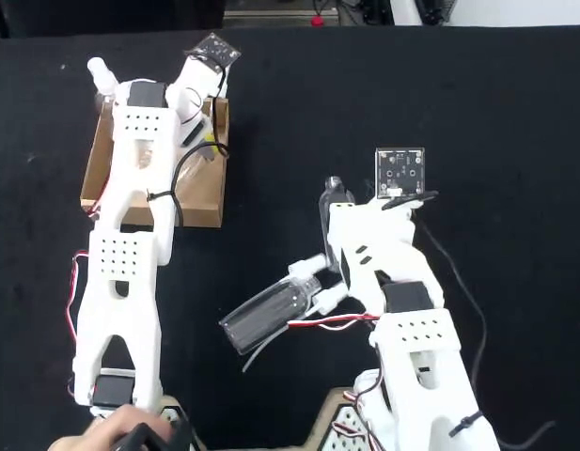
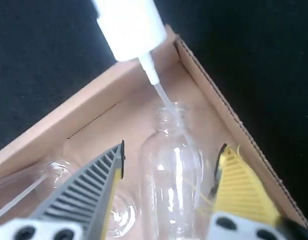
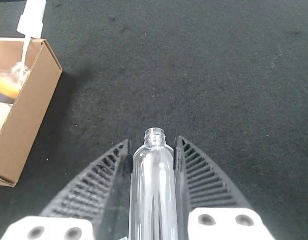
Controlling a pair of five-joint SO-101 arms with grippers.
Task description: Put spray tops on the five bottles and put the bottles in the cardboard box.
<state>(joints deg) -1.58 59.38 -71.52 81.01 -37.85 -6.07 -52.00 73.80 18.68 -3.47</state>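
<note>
- Between wide-spread left fingers (image 2: pixel 91 187): clear bottle (image 2: pixel 171 170) in cardboard box (image 2: pixel 94 107), spray top (image 2: pixel 129 25) beyond its neck.
- Clamped between right fingers (image 3: pixel 203 175): second bottle (image 3: pixel 153 185), neck past tips.

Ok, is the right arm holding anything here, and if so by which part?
Yes. The right gripper is shut on a clear bottle, clamping the sides of its body up to the shoulder. Its neck has no top on.

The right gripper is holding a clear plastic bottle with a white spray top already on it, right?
No: the clear plastic bottle in the right gripper has no spray top; its neck is bare, as the right wrist view shows.
</note>
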